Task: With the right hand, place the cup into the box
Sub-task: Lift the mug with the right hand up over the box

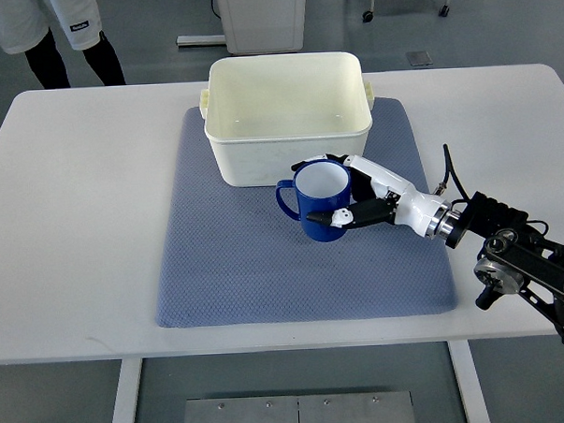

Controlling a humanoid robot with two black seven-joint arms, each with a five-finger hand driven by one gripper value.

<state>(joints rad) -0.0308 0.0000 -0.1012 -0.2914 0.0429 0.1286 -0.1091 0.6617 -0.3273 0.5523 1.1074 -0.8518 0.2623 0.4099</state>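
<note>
Cup [319, 202] is upright, seen against the mat [238, 270], right of the mat's middle, just in front of the box [287, 118] near its front-right corner — blue outside, white inside, handle pointing left. Right hand [361, 200] comes in from the table's right edge and is wrapped round the cup's right side, fingers [343, 214] curled against the wall front and back, so it reads as clamped on the cup; whether the cup is lifted off the mat yet I cannot tell. Left hand not in view. Cup looks like glazed ceramic: stiff, fairly heavy for its size, smooth and likely slippery, would chip if knocked on the box rim. Side grip on the body opposite the handle seems sound; keep it upright and clear the box wall before lowering. Box is white plastic, open top, empty as far as seen, small lugs at the sides, standing at the mat's back edge. Mat is blue-grey, textured, probably grippy, laid on a white table [77, 230]. Room: grey floor, a person's legs [74, 57] beyond the table's back-left corner, a white cabinet base [259, 16] behind the box — chair castors further right.
</note>
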